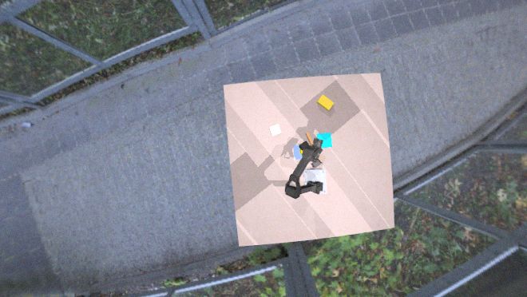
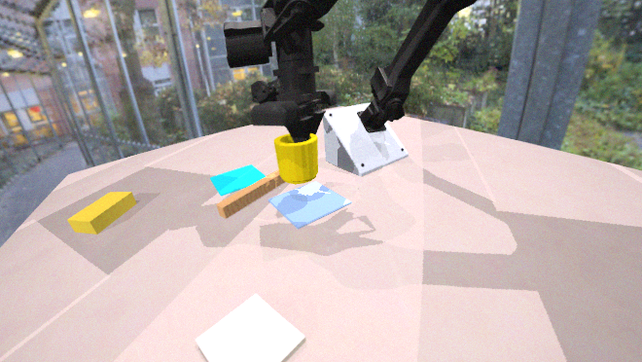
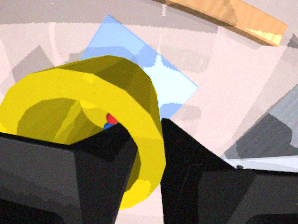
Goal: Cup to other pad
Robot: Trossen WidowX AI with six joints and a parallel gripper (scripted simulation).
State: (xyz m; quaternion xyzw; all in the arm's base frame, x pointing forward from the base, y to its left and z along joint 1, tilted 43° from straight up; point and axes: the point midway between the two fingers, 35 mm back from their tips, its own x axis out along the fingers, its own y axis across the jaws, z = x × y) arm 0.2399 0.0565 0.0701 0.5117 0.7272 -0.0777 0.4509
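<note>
The yellow cup (image 1: 302,152) (image 2: 297,162) (image 3: 45,87) hangs in the air, roughly upright, above the back part of the blue pad. My gripper (image 2: 303,138) (image 3: 150,123) is shut on the cup's wall, one finger inside and one outside. A red marble (image 3: 112,118) and a blue marble (image 3: 108,125) show inside the cup; the finger hides part of the interior. The blue pad (image 1: 296,152) (image 2: 321,204) (image 3: 172,82) lies flat below. The cyan pad (image 1: 325,140) (image 2: 235,179) lies on the far side of the wooden bar.
The wooden bar (image 1: 309,138) (image 2: 248,195) (image 3: 235,17) lies between the blue and cyan pads. A yellow block (image 1: 326,102) (image 2: 102,211) lies farther out. A white square tile (image 1: 275,129) (image 2: 250,331) lies apart. A white wedge-shaped stand (image 2: 360,146) is near the arm's base.
</note>
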